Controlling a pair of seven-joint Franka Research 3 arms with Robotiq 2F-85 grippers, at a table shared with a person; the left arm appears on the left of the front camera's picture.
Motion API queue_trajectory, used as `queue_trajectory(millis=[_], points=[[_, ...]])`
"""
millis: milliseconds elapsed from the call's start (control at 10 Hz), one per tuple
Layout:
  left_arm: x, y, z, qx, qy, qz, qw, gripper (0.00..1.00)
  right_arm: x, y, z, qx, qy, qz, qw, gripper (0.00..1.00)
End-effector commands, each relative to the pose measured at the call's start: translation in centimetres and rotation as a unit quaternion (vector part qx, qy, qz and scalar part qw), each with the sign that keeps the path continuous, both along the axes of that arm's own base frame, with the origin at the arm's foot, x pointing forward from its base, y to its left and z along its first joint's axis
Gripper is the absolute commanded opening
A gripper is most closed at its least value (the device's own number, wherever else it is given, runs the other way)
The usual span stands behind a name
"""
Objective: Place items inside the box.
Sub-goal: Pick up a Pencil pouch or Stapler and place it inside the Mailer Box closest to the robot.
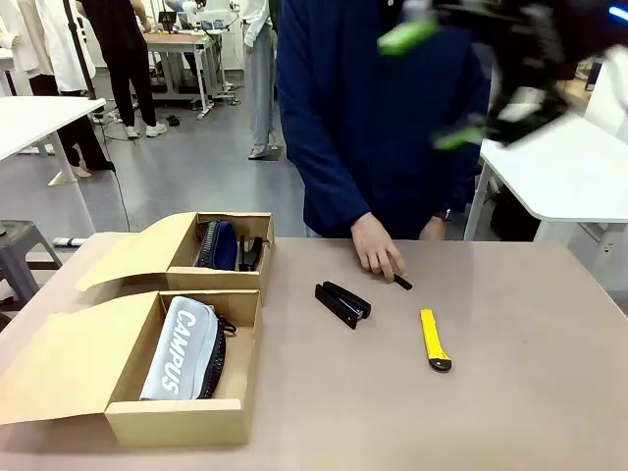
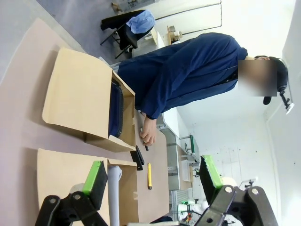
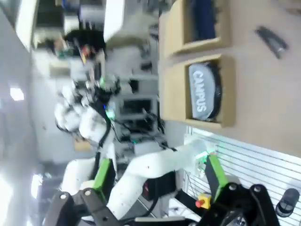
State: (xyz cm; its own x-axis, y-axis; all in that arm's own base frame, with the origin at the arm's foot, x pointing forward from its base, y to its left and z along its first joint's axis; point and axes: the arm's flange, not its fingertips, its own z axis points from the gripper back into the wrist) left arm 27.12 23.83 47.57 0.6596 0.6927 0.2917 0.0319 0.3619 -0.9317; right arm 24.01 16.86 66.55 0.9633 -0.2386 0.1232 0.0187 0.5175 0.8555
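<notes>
Both grippers stand wide open and empty: the right gripper [image 1: 437, 86] hangs high above the table [image 1: 530, 392], the left gripper [image 2: 151, 178] looks down on the boxes. A person's hand [image 1: 378, 250] rests on the marker pen [image 1: 402, 283], probably offering it. The stapler [image 1: 342, 303] and utility knife [image 1: 434, 340] lie loose nearby, still to pack. The CAMPUS pouch [image 1: 182, 348] fills the near box [image 1: 177, 422], and the navy pouch [image 1: 218, 245] is in the far box [image 1: 211, 281].
</notes>
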Motion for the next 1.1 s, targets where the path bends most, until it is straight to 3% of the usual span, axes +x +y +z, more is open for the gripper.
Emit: queue_trajectory(millis=[0,100,200,400,500,600,700,800,1000], points=[[0.1,-0.1,-0.1,-0.001,-0.016,0.0,1.0,1.0,-2.3,-10.0,-6.1,0.069,-0.008,-0.06,0.996,1.0],[0.1,-0.1,-0.1,-0.001,-0.016,0.0,1.0,1.0,-3.4,-14.6,-10.3,0.119,-0.039,-0.054,0.991,1.0],[0.1,-0.1,-0.1,-0.001,-0.016,0.0,1.0,1.0,-4.9,-17.7,-15.9,0.168,-0.051,-0.087,0.981,1.0],[0.1,-0.1,-0.1,-0.001,-0.016,0.0,1.0,1.0,-8.1,-18.8,-24.9,0.234,-0.144,-0.07,0.959,1.0],[0.1,-0.1,-0.1,-0.001,-0.016,0.0,1.0,1.0,-9.2,-18.5,-28.6,0.24,-0.131,-0.073,0.959,1.0],[0.1,-0.1,-0.1,-0.001,-0.016,0.0,1.0,1.0,-9.5,-17.4,-32.2,0.24,-0.084,-0.051,0.966,1.0],[0.1,-0.1,-0.1,-0.001,-0.016,0.0,1.0,1.0,-8.6,-15.8,-34.8,0.221,-0.009,-0.014,0.975,1.0],[0.1,-0.1,-0.1,-0.001,-0.016,0.0,1.0,1.0,-6.4,-13.7,-37.0,0.167,0.091,0.013,0.982,1.0],[0.1,-0.1,-0.1,-0.001,-0.016,0.0,1.0,1.0,-0.8,-9.3,-38.2,0.094,0.16,0.081,0.979,1.0]])
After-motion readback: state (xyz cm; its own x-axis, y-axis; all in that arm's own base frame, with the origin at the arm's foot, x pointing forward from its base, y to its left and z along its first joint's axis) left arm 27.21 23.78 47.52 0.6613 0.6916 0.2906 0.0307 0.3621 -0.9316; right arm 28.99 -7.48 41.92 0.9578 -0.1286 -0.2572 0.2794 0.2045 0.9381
